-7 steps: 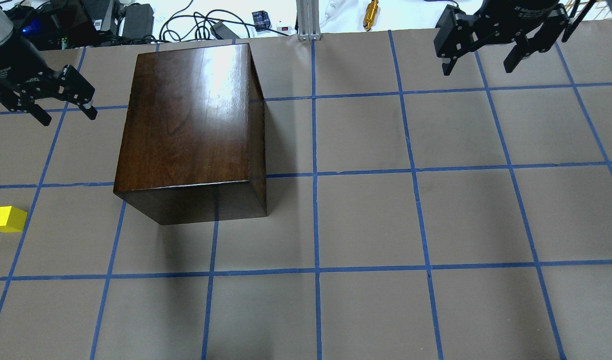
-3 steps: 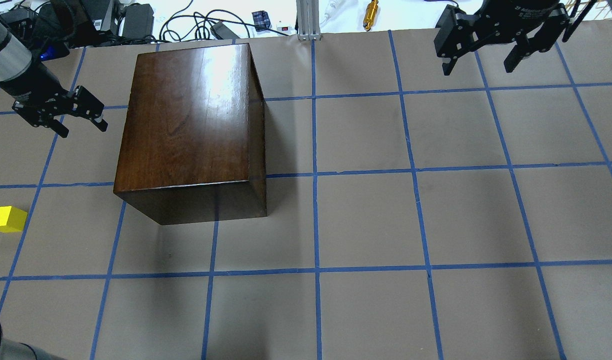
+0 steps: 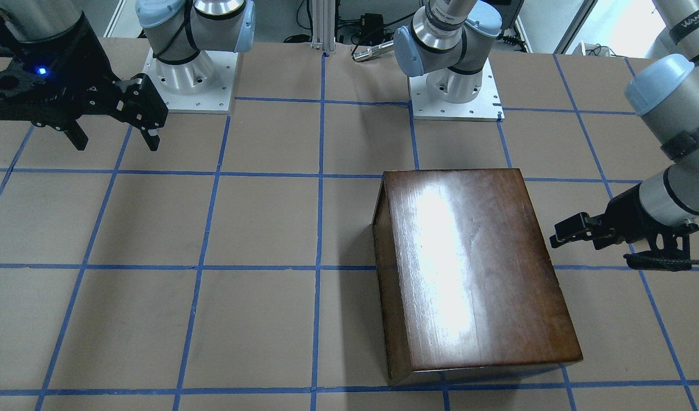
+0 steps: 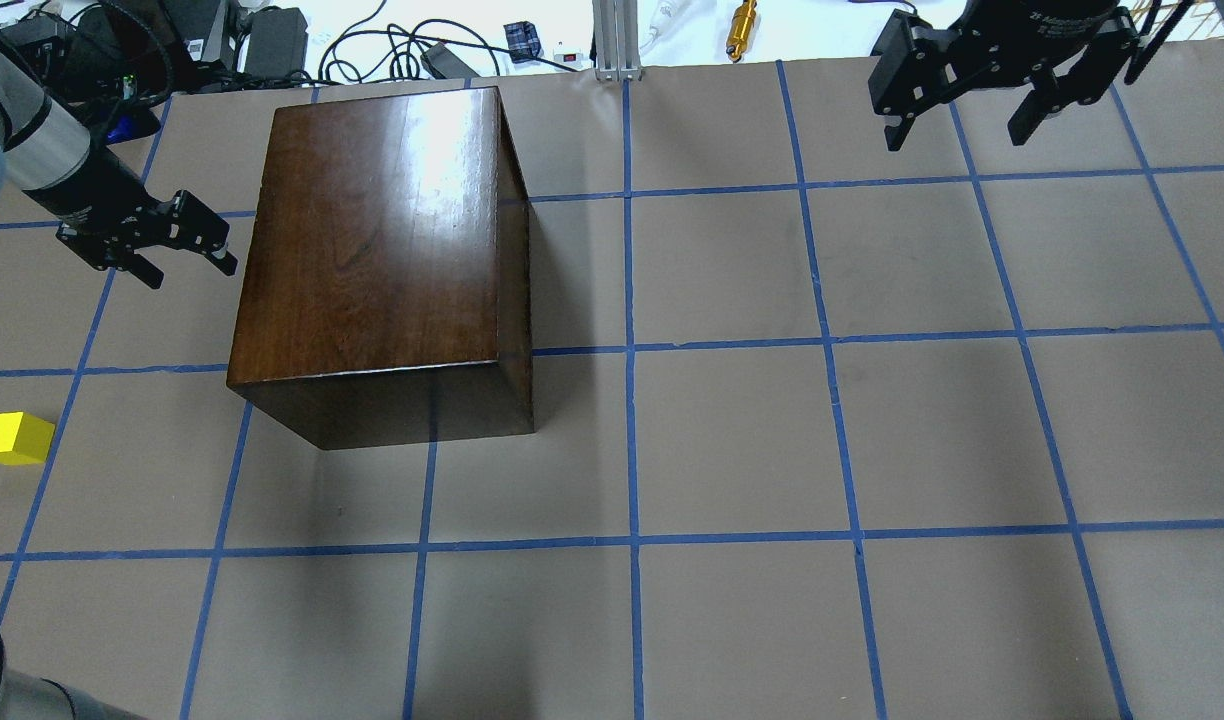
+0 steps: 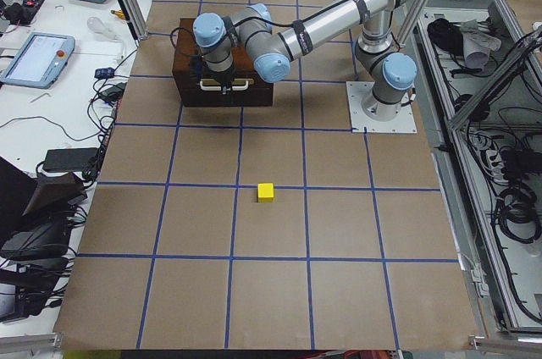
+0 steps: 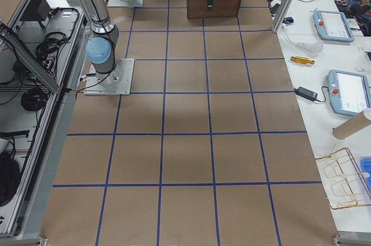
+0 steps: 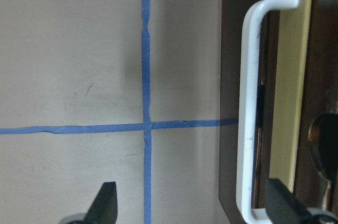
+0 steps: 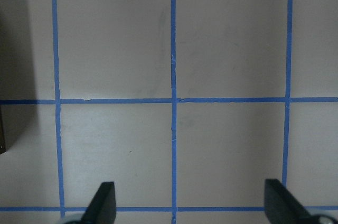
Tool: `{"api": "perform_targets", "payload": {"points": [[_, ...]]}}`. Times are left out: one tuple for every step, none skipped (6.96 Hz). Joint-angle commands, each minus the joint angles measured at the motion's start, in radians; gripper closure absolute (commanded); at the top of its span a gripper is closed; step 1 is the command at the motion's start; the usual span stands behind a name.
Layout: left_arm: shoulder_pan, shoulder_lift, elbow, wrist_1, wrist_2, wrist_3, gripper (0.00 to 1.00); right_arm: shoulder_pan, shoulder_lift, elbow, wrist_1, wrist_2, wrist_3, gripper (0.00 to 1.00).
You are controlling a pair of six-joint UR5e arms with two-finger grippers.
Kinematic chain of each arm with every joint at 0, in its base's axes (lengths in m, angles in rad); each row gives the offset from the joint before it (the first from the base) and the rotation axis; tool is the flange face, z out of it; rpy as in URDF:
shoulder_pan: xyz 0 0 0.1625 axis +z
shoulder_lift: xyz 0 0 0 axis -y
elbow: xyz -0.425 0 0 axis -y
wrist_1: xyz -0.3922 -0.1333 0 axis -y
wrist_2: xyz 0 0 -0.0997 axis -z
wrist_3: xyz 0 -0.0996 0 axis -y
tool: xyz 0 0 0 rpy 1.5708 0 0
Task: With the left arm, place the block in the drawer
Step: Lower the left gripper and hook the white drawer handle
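Brown paper taped in blue squares covered the surface (image 4: 732, 440), where the small yellow cube (image 4: 12, 438) lay well apart from the glossy dark-brown wooden cabinet (image 4: 372, 230). Beside the cabinet's white drawer handle (image 7: 245, 113) hung the left black two-finger hand (image 4: 192, 272), fingers spread; the right hand (image 4: 954, 138) hovered spread too.

The left claw (image 4: 187, 268) has travelled from the far left corner of the counter (image 4: 732, 440) toward the cabinet (image 4: 372, 240). It now sits just beside the cabinet's left side, and it looks smaller in the overhead view, so it is lower than before. Its fingers are as widely parted as earlier. A bend of the left arm (image 4: 12, 690) has come into the overhead view's bottom-left corner.
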Motion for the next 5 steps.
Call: {"api": "perform_targets", "payload": {"points": [[0.004, -0.014, -0.001, 0.003, -0.005, 0.001, 0.00, 0.000, 0.001, 0.000, 0.000, 0.000, 0.000, 0.00], [0.005, -0.020, -0.001, 0.003, -0.020, 0.001, 0.00, 0.000, 0.001, 0.000, 0.000, 0.000, 0.000, 0.00], [0.005, -0.023, -0.003, 0.003, -0.027, 0.001, 0.00, 0.000, -0.001, 0.000, 0.000, 0.002, 0.000, 0.00], [0.005, -0.026, -0.003, 0.003, -0.027, -0.001, 0.00, 0.000, 0.001, 0.000, 0.000, 0.002, 0.000, 0.00], [0.005, -0.031, -0.003, 0.003, -0.027, 0.001, 0.00, -0.001, 0.001, 0.000, 0.000, 0.002, 0.000, 0.00]]}}
